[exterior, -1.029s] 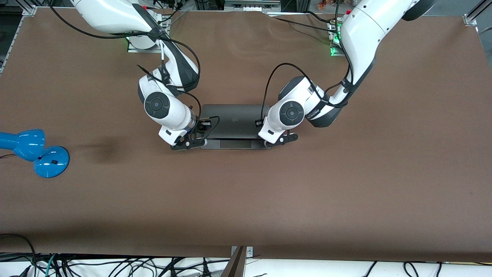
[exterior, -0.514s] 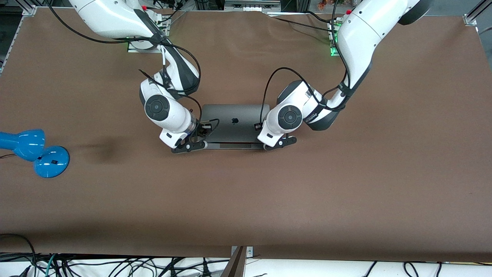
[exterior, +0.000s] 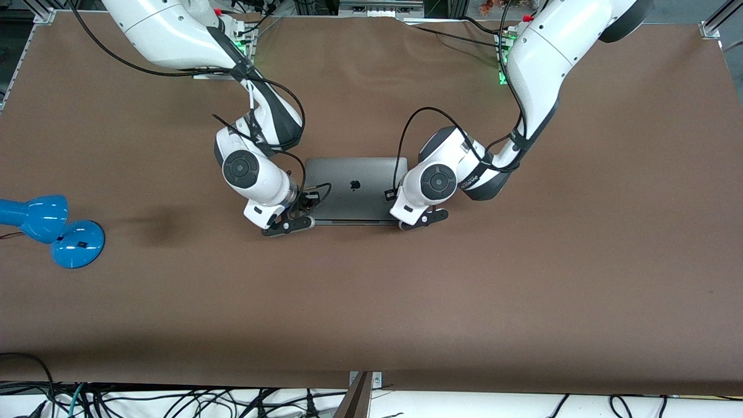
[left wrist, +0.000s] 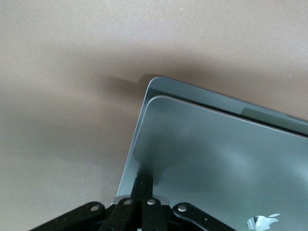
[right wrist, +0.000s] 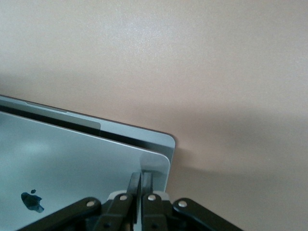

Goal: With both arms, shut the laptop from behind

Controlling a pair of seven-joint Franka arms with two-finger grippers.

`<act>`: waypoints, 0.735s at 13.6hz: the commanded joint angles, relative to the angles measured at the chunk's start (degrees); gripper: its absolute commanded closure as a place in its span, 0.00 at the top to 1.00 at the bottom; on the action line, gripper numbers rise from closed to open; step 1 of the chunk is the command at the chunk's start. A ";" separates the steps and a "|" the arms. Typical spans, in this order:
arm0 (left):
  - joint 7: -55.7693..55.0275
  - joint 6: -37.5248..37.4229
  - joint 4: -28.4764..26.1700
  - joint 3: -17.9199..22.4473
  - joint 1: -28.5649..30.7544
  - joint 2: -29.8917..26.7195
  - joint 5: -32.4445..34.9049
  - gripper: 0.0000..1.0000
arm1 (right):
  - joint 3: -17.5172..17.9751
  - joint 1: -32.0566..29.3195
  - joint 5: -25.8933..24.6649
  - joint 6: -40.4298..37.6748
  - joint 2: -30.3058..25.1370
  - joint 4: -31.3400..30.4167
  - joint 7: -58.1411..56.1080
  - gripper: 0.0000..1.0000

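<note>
**Lid nearly down, a thin gap left to shut**

The laptop [exterior: 353,188] is lying near the middle of the tabletop [exterior: 522,278], its lid facing up with the logo showing. Both wrist views are showing the lid edge sitting just above the base, with a narrow strip of the base still peeking out along the front edge, so I am judging the closing as almost finished: only a last press to seat the lid appears to be left.

The right hand [exterior: 287,225] is resting at the lid's 7 o'clock corner, toward the right arm's end, its fingers [right wrist: 140,185] clenched together and pressing on the lid. The left hand [exterior: 424,219] is bearing on the 5 o'clock corner, toward the left arm's end, its fingers [left wrist: 143,185] likewise drawn together, gripping nothing.

Each hand is touching very close to the lid's outer edge, so a slip off the corner looks possible. Open tabletop is spreading widely at 6 o'clock of the laptop. The blue lamp [exterior: 55,229] is standing well apart at 9 o'clock, by the right arm's end, leaving ample room for both arms to lift away.
</note>
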 commanded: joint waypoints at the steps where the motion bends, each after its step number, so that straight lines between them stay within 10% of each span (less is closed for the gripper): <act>1: -1.43 0.98 1.79 0.71 -1.12 1.50 2.09 0.00 | 0.17 -0.18 -2.58 2.20 1.43 0.53 -0.80 0.07; 10: -1.43 2.21 1.79 0.88 -1.47 2.38 2.09 0.00 | -0.18 0.26 -4.96 6.08 3.72 0.62 -0.80 0.00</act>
